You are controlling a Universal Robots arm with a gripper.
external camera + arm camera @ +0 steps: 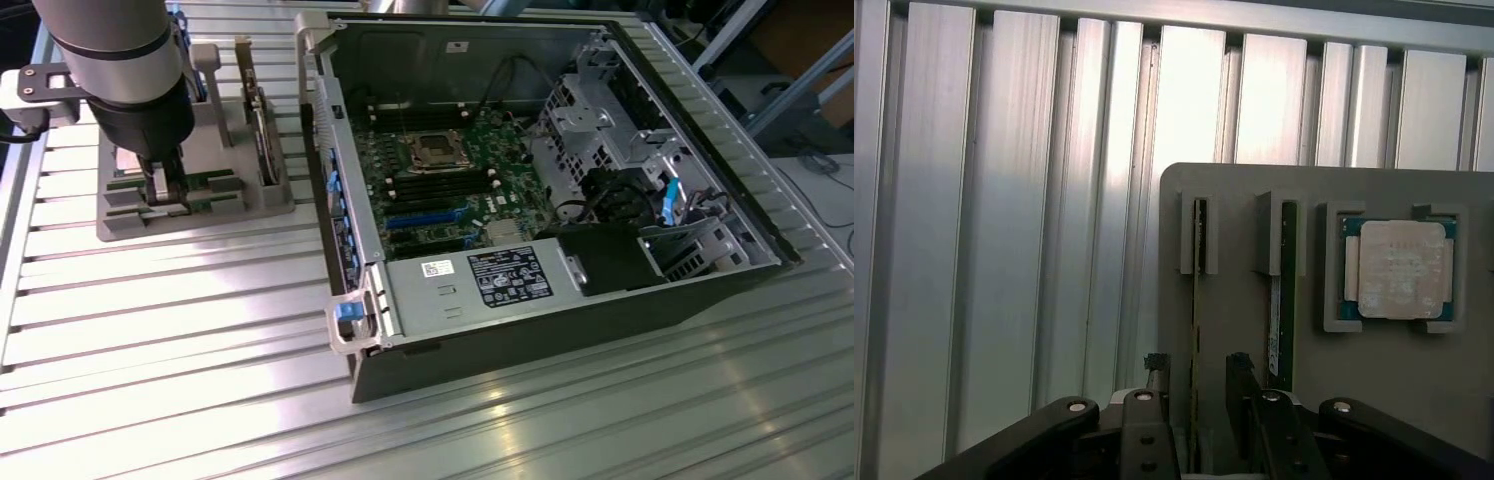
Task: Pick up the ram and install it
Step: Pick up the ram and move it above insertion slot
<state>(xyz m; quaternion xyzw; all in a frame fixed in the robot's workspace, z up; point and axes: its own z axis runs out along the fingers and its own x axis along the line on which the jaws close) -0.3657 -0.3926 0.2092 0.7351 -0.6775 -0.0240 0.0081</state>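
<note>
Picking step, I'd say; the gripper (1198,372), fingers (1240,374) spread, straddles the ram (1198,285) standing in the slot nearest the edge of the grey holder (1374,190); closing calls for a square, gentle pinch on that thin board.

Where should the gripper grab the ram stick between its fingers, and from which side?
Pinch the ram across its flat faces, along its free long edge, coming straight from above. It stands on edge in slots of the gray holder, so only that thin edge is exposed. The open gripper straddles it.
</note>
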